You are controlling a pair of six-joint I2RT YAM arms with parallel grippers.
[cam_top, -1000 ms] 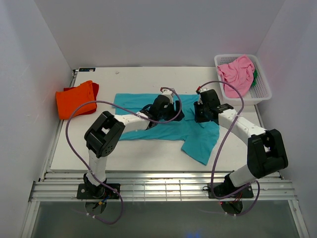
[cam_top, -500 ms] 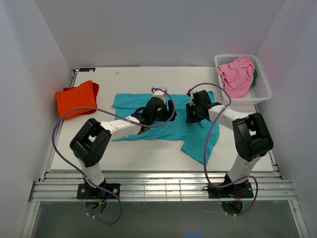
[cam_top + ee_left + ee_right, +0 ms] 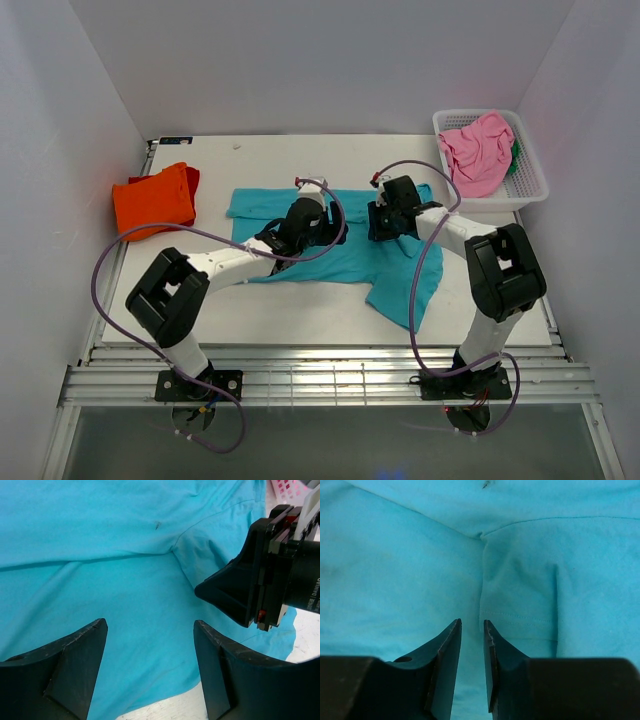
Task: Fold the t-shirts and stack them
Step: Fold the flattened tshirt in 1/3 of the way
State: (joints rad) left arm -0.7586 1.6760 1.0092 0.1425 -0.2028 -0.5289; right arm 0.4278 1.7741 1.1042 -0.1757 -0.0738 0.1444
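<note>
A teal t-shirt [image 3: 345, 255] lies spread across the middle of the table [image 3: 200, 300], one sleeve toward the near right. My left gripper [image 3: 315, 225] hovers well above its middle, open wide, with only flat teal cloth [image 3: 125, 580] between the fingers [image 3: 75, 655]. My right gripper [image 3: 382, 224] sits just to the right, over the sleeve seam [image 3: 482, 535]. Its fingers [image 3: 447, 655] stand a narrow gap apart with nothing pinched. An orange t-shirt [image 3: 152, 198] lies folded at the far left. A pink t-shirt [image 3: 478, 150] and a bit of green [image 3: 516, 152] lie in the basket.
The white lattice basket [image 3: 530, 185] stands at the back right corner. In the left wrist view the right gripper's black body [image 3: 260, 580] is close on the right, and bare table [image 3: 170, 707] shows at the shirt's hem. White walls enclose the table.
Both grippers have moved left over the teal shirt. The left elbow swung to the left. The shirt has barely shifted.
</note>
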